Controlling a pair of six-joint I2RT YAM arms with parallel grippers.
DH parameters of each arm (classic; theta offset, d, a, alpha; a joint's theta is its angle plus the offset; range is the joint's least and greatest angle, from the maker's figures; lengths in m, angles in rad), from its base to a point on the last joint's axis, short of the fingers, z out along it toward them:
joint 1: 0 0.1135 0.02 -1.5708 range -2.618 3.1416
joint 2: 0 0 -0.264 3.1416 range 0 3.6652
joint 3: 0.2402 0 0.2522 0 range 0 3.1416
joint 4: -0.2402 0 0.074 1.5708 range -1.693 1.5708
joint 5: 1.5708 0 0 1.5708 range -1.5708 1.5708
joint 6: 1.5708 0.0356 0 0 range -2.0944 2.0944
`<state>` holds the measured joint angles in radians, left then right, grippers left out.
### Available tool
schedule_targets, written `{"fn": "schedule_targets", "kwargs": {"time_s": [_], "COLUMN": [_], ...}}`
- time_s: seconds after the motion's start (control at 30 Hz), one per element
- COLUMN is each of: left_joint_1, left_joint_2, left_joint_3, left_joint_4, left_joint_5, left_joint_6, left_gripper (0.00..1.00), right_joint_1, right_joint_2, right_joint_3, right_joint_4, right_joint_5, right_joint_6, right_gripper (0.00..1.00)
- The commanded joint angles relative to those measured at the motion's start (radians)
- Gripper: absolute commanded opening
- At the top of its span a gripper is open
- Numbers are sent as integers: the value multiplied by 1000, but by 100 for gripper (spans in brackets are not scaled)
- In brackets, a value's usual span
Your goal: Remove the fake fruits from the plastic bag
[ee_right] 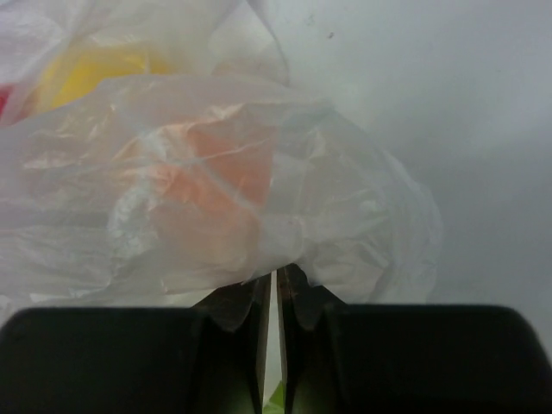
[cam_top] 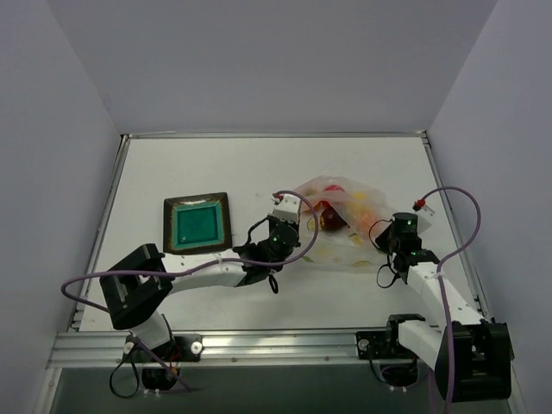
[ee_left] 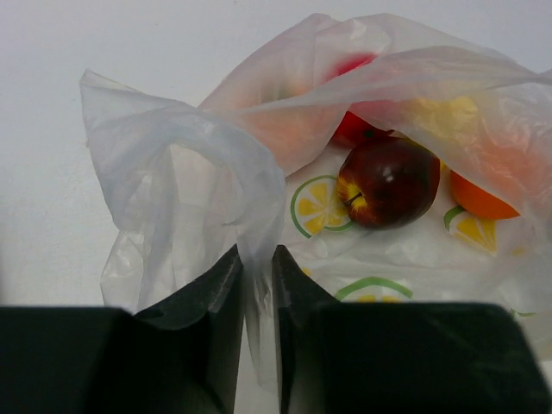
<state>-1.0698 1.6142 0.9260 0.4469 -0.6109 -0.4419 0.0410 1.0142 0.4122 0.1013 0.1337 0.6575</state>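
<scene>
The plastic bag (cam_top: 345,191) lies right of the table's middle, clear and crinkly with lemon-slice prints (ee_left: 317,205). Its mouth faces my left gripper (ee_left: 257,255), which is shut on a twisted strip of the bag's near edge. Inside the open mouth sit a dark red apple (ee_left: 388,181), an orange fruit (ee_left: 479,198), a red fruit (ee_left: 355,131) and something yellow (ee_left: 448,112) under the film. My right gripper (ee_right: 274,278) is shut on the bag's opposite end, where an orange fruit (ee_right: 216,185) and a yellow one (ee_right: 95,73) show through the plastic.
A teal square plate (cam_top: 197,226) with a dark rim lies left of the bag. White walls enclose the table on three sides. Purple cables loop beside both arms, and the right one arcs over the table's right edge (cam_top: 470,216).
</scene>
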Motion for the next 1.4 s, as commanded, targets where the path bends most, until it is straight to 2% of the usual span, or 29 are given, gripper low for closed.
{"fn": "schedule_targets", "kwargs": {"time_s": [0.0,0.07,0.1,0.2,0.3,0.37,0.47,0.57,0.63,0.77,0.83,0.97,1.23,1.37], "left_joint_1": [-28,-57,-83,-131,-197,-283,-346,-371,-361,-293,-216,-121,-1,39], "left_joint_2": [-60,-126,-148,-224,-299,-330,-287,-229,-182,-70,-10,96,323,381], "left_joint_3": [31,27,33,72,118,152,278,372,396,430,427,476,614,636], "left_joint_4": [-23,-72,-101,-255,-401,-497,-620,-633,-573,-478,-420,-393,-418,-407], "left_joint_5": [14,-16,-24,-41,-111,-171,-133,-100,-41,63,152,210,306,371], "left_joint_6": [40,92,104,118,130,152,143,144,150,109,48,49,68,89], "left_gripper": [18,32,52,76,77,72,68,65,60,45,42,40,79,93], "right_joint_1": [20,52,62,88,134,180,204,206,207,207,207,207,207,209], "right_joint_2": [-28,-133,-167,-268,-282,-285,-279,-284,-301,-361,-367,-358,-365,-359], "right_joint_3": [2,8,16,65,103,105,94,94,96,94,89,65,80,76], "right_joint_4": [103,63,45,-35,-97,-97,-97,-97,-129,-153,-158,-155,-155,-155], "right_joint_5": [-42,-10,1,6,3,14,37,12,3,6,-3,-17,-5,-14], "right_joint_6": [13,-1,-9,-44,-64,-62,-59,-67,-64,-59,-56,-47,-59,-59], "right_gripper": [4,5,7,14,16,16,16,17,17,17,17,17,16,16]}}
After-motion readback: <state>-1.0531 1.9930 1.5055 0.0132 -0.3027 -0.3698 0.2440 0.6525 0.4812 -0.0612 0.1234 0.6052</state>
